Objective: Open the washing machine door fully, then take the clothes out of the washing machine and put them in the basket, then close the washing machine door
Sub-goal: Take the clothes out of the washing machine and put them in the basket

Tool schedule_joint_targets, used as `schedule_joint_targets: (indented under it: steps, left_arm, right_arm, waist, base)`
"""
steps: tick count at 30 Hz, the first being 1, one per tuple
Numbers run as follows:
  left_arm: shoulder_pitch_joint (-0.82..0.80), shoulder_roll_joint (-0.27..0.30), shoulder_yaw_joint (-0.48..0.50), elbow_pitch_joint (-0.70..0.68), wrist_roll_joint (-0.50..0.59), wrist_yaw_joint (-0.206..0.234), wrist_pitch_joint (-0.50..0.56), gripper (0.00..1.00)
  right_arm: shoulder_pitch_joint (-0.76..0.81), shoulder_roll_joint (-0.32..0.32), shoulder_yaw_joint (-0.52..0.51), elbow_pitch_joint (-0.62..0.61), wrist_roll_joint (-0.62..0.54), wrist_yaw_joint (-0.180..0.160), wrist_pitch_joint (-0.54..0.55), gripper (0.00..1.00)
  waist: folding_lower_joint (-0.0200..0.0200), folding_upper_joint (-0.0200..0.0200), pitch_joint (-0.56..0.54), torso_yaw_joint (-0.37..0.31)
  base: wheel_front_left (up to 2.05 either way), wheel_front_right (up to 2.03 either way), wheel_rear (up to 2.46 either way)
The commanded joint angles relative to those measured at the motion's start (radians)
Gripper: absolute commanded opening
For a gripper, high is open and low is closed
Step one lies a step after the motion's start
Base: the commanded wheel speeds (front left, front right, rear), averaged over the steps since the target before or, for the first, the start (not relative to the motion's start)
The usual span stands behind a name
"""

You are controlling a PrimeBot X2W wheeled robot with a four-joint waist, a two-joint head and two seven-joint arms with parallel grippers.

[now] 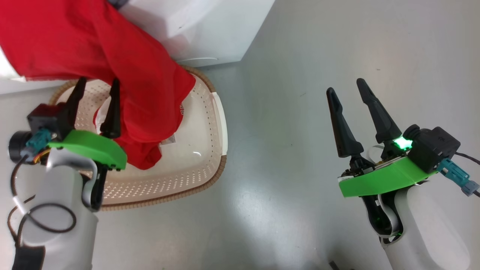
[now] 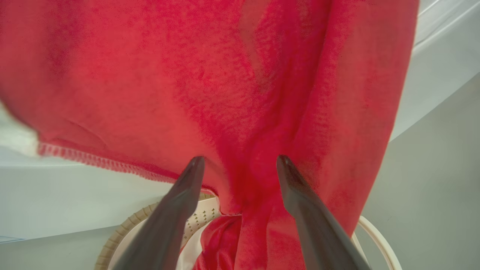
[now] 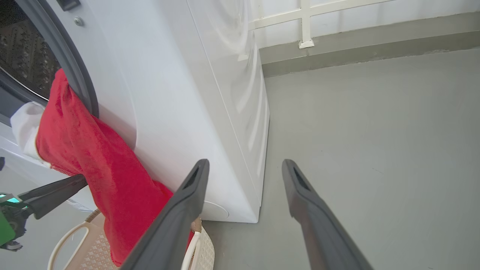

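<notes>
The red clothes (image 1: 142, 86) hang out of the washing machine (image 3: 187, 93), over its grey rubber ring (image 3: 71, 63), and down into the cream basket (image 1: 195, 123) on the floor in front of it. A white part (image 3: 24, 123) shows at the drum mouth. My left gripper (image 1: 98, 80) is open above the basket. Its fingers stand apart against the hanging clothes (image 2: 225, 93), gripping nothing. My right gripper (image 1: 345, 85) is open and empty over bare floor to the right, well away from the basket. The washing machine door is out of view.
Grey floor (image 1: 300, 112) spreads to the right of the machine and basket. A wall base with a white frame (image 3: 305, 22) runs behind the machine. The basket's brown rim (image 1: 221, 168) sits close to the machine's front corner.
</notes>
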Motion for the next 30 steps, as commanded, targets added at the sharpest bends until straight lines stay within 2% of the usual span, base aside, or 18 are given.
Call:
schedule_joint_targets:
  steps: [1, 12, 30]
  left_arm:
    - [0.044, 0.031, 0.034, -0.039, -0.001, -0.006, -0.004, 1.0]
    - [0.2, 0.007, 0.146, -0.278, 0.014, -0.006, -0.004, 1.0]
    - [0.431, -0.035, 0.228, -0.606, 0.017, -0.006, -0.004, 1.0]
  right_arm:
    - [0.037, 0.001, 0.015, -0.018, -0.018, 0.005, -0.006, 1.0]
    - [0.057, 0.001, -0.001, -0.016, -0.036, 0.005, -0.006, 1.0]
    - [0.072, 0.001, -0.025, -0.02, -0.055, 0.005, -0.006, 1.0]
  waist:
    - [0.0, 0.0, -0.007, 0.008]
    - [0.0, 0.0, -0.034, 0.036]
    - [0.0, 0.0, -0.048, 0.04]
  base:
    - [0.0, 0.0, 0.0]
    - [0.0, 0.0, 0.0]
    - [0.0, 0.0, 0.0]
